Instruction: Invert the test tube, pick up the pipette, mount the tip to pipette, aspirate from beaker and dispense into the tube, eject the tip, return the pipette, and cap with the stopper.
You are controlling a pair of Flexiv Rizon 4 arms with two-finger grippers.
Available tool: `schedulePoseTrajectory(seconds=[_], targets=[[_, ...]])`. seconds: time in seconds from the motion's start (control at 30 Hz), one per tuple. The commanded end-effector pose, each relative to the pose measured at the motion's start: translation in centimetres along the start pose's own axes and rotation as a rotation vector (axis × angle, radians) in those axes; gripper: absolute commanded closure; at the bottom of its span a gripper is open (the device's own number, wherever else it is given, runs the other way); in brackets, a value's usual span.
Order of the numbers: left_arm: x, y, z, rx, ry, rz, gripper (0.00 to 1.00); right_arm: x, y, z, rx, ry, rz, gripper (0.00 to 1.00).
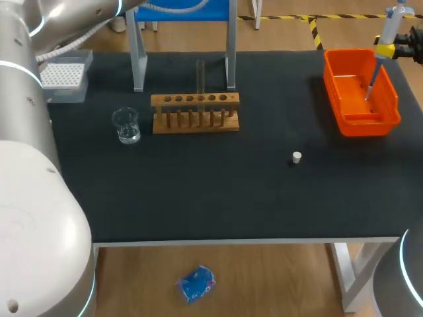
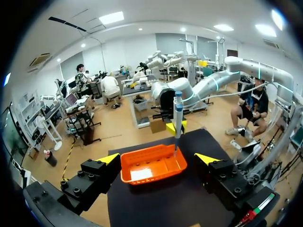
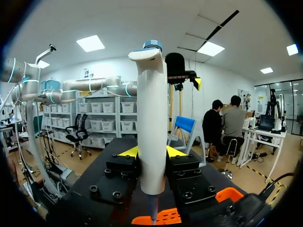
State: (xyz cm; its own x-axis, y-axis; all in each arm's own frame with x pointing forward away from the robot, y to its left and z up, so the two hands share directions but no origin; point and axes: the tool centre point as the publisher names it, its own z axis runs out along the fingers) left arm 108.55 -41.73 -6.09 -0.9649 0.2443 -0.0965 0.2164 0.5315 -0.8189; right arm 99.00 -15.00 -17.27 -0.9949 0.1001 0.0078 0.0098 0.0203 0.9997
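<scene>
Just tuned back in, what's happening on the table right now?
The right gripper is shut on the pipette, holding it upright over the orange bin with its lower end pointing into it. The left gripper is open and empty, pointed toward the bin. The test tube stands in the rack; the stopper lies loose on the table.

Matt black table (image 1: 198,198), wooden rack (image 1: 195,123); glossy orange plastic bin (image 1: 338,99), clear glass beaker (image 1: 126,125)

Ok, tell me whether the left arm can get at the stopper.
Probably yes: the left gripper is open and empty, and the stopper stands alone on the mat, apart from the rack and the orange bin.
</scene>
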Motion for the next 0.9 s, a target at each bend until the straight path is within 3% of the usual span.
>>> schedulePoseTrajectory(seconds=[0.03, 0.2, 0.47, 0.83, 0.87, 0.9], targets=[[-0.4, -0.1, -0.1, -0.003, 0.038, 0.001, 0.00, 0.1, 0.1, 0.0, 0.002, -0.002, -0.001, 1.00], [-0.4, -0.1, -0.1, -0.003, 0.038, 0.001, 0.00, 0.1, 0.1, 0.0, 0.002, -0.002, -0.001, 1.00], [0.2, -0.5, -0.1, -0.011, -0.047, 0.008, 0.00, 0.1, 0.1, 0.0, 0.002, -0.002, -0.001, 1.00], [2.5, -2.8, 3.4, 0.034, -0.132, -0.030, 0.00, 0.1, 0.1, 0.0, 0.002, -0.002, -0.001, 1.00], [2.6, -3.0, 3.8, 0.035, -0.135, -0.039, 0.26, 0.1, 0.1, 0.0, 0.002, -0.002, -0.001, 1.00], [2.6, -3.2, 4.0, 0.042, -0.141, -0.043, 0.59, 0.1, 0.1, 0.0, 0.002, -0.002, -0.001, 1.00]])
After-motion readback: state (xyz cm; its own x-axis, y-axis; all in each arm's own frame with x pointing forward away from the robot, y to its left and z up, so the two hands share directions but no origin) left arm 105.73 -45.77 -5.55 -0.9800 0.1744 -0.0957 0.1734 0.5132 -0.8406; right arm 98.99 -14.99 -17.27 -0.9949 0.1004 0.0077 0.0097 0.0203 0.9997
